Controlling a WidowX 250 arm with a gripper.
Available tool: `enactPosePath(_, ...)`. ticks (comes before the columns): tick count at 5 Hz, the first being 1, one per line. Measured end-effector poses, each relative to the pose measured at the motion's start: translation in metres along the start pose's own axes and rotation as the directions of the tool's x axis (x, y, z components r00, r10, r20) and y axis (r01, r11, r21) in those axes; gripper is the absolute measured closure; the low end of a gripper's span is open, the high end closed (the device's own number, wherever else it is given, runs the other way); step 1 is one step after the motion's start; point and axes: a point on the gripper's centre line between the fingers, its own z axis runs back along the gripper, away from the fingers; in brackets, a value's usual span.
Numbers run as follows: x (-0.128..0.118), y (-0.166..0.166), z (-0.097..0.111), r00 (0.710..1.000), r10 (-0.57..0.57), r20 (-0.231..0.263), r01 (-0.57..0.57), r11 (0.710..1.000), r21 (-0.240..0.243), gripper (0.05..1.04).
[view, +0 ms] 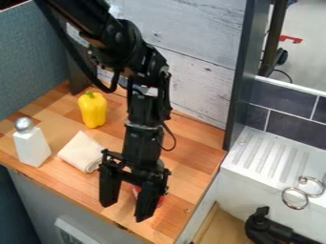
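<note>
Nearest: one black fitting [259,228], curved at its upper end, beside the wooden counter [185,183], beyond its right edge.

One black gripper [126,210], pointing down over the near part of the counter, toward the near right corner; fingers spread well apart. One red object [136,190], low behind the gripper, partly visible between the fingers and past one of them (mostly hidden, so its shape and any contact with the gripper cannot be told).

Two metal rings [295,198], on the white sink unit [245,183] to the right of the counter, at the near edge of its ridged draining part.

One white bottle [32,147] with a rounded silver cap [24,124], upright close to the near edge, toward the left edge. One cream cloth [81,151], folded, lying between the bottle and the gripper, apart from the bottle.

One yellow pepper [93,110] with a green stem (a plump specimen), standing upright farther back, toward the far left corner.

Farthest: pale wood-look boards [200,90] along the far edge of the counter; dark tiles [290,124] with light joints behind the sink unit. The black arm [117,45] enters from the top edge of the view, toward the left, and passes in front of the boards.
</note>
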Motion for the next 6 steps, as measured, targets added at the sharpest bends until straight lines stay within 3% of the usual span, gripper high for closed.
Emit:
enactPosePath(1,0.02,0.004,0.009,0.996,-0.008,0.084,0.006,1.0,0.024,0.079)
enactPosePath(2,0.043,0.014,0.023,0.987,0.052,0.154,-0.061,0.997,0.053,0.079)
enactPosePath(4,0.081,0.05,0.061,0.952,0.096,0.291,-0.133,0.985,0.11,0.079)
enactPosePath(6,0.099,0.057,0.078,0.924,0.074,0.375,-0.115,0.99,0.088,0.079)
